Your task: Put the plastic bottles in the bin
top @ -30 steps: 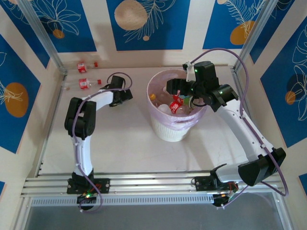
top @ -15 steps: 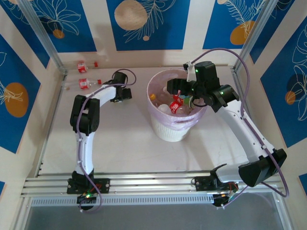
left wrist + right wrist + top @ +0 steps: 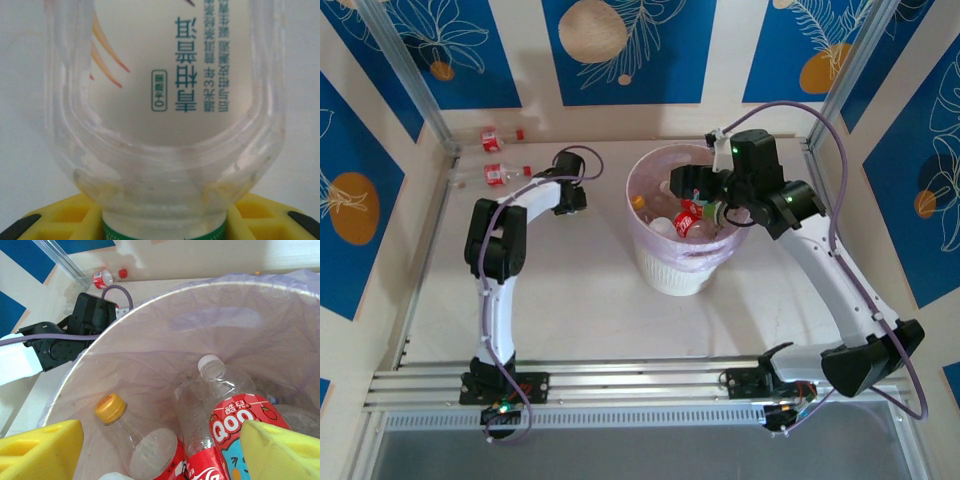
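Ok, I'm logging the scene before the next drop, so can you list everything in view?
bin: one, white with a pink liner, middle of the table.
bottles in bin: at least two, clear. One is a yellow-capped bottle and one is a white-capped bottle with a red Qoo label. There are more around them, but the count is unclear.
bottles on table: two, clear with red labels and caps, far left by the wall.
held bottle: one, clear with teal print and a green band at the neck, neck between the left tool's fingers.
table: one, cream.
left tool: yellow fingers, shut on the held bottle, left of the bin.
right tool: yellow fingers, open and empty, above the bin.
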Controlling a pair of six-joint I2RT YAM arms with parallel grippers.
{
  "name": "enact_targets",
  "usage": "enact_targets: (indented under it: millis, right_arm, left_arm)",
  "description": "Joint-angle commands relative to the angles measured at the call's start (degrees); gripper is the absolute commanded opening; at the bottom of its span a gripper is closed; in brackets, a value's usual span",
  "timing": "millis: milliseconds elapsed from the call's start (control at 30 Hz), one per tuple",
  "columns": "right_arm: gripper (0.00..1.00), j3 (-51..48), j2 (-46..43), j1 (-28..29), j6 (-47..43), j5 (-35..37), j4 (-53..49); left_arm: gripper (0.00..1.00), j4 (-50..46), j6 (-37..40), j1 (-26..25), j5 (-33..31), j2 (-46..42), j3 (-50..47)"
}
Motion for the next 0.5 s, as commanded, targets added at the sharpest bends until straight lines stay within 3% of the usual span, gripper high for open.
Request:
enact_targets:
  millis: [0, 200, 467]
  right_arm:
    - [0.82, -0.29, -1.62, 0.70, 0.21, 0.57, -0.81]
    - [0.82, 2.60, -1.05, 3.09, 0.37, 0.74, -0.70]
    - [0.83, 10.02, 5.11, 8.60, 1.87, -0.35, 2.70]
  left_arm:
    - [0.40, 1.16, 0.11, -0.29, 1.60, -5.78, -3.80]
    - [0.37, 11.30, 0.36, -1.37, 6.61, -21.00, -18.94]
    - [0.12, 28.90, 1.36, -1.59, 21.19, -42.19, -40.10]
